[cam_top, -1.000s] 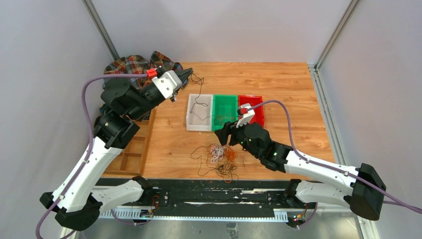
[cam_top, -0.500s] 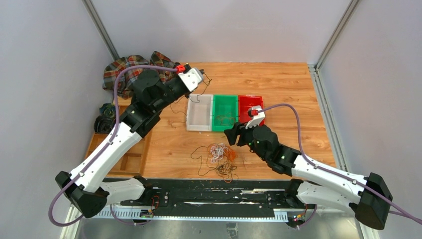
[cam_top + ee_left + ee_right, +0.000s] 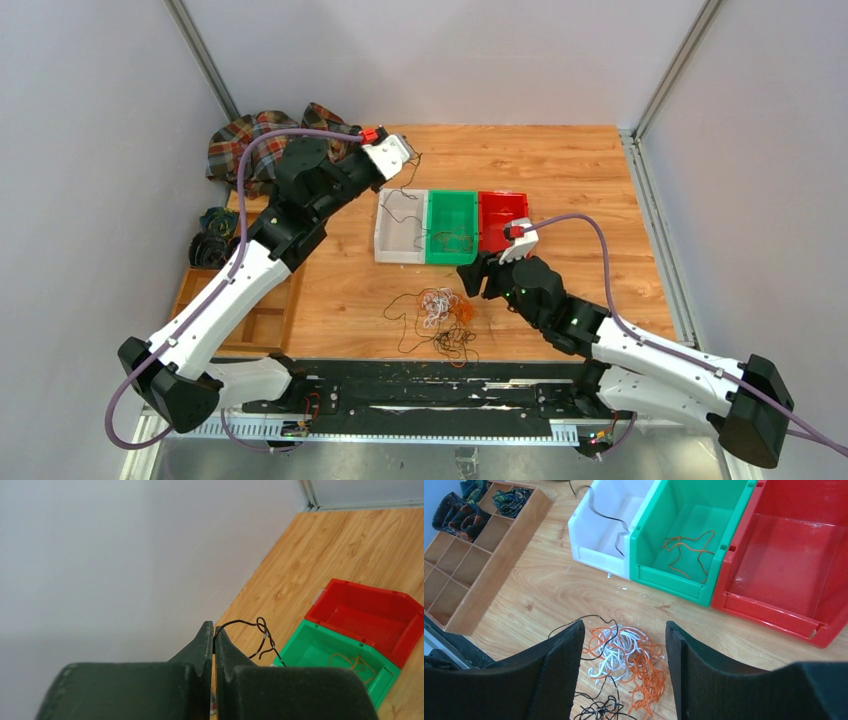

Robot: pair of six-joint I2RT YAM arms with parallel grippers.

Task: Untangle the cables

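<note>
**A:** So, where does the tangle sit?

**B:** The cables [image 3: 440, 312] lie in a loose heap on the table [image 3: 580, 190], close to its near edge and about midway between the two arms. It is orange, white and black strands knotted together, with thin black loops trailing off to the left and the near side.

**A:** And the right end effector [image 3: 624, 626]?

**B:** It hangs well above that heap, a little to its right, with the jaws spread wide and nothing between them. In the wrist view the orange and white strands show straight through the gap.

**A:** The left end effector [image 3: 214, 634]?

**B:** It is raised over the far left part of the table, just beyond the bins, jaws pinched tight on one black cable [image 3: 261, 630]. That strand curls away from the tips and drops into the white bin [image 3: 596, 557].

**A:** How do the bins stand?

**B:** Three stand side by side, on the far side of the heap: white on the left, the green bin [image 3: 669, 582] in the middle, the red bin [image 3: 764, 615] on the right. An orange cable [image 3: 684, 552] lies curled on the green one's floor.

**A:** Anything else?

**B:** A wooden divider tray [image 3: 499, 575] sits at the table's left edge with dark coils [image 3: 461, 515] in its far compartments, and a plaid cloth [image 3: 250, 135] is bunched in the far left corner.
</note>
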